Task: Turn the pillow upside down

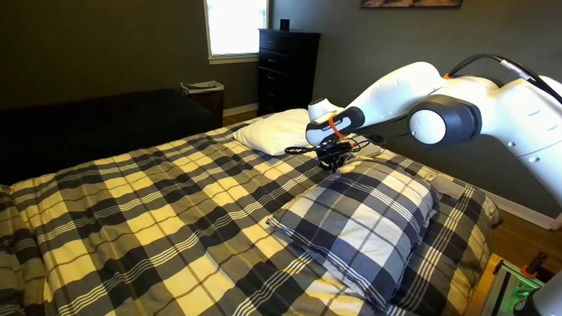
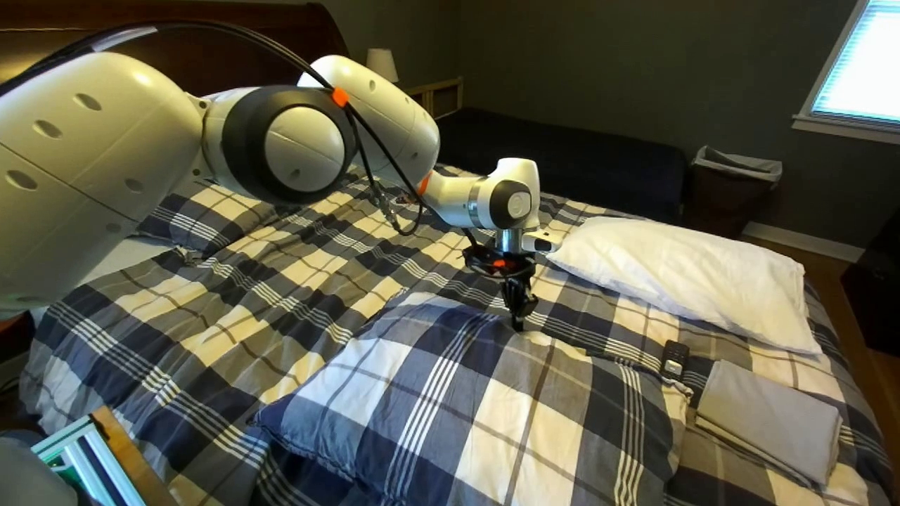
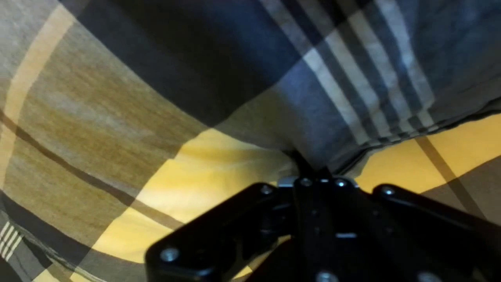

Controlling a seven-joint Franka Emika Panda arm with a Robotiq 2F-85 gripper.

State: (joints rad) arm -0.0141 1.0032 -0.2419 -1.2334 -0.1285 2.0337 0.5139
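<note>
Where the pillow (image 1: 351, 219) lies, in an exterior view: on the bedspread (image 1: 145, 197).
Gripper (image 2: 519, 321), in an exterior view: at the pillow's edge.
Jaws, wrist view: narrow, apparently holding this thin edge, which may slip out under the pillow's weight.

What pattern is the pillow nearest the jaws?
Plaid pillow: navy, grey and white, best in an exterior view.
</note>
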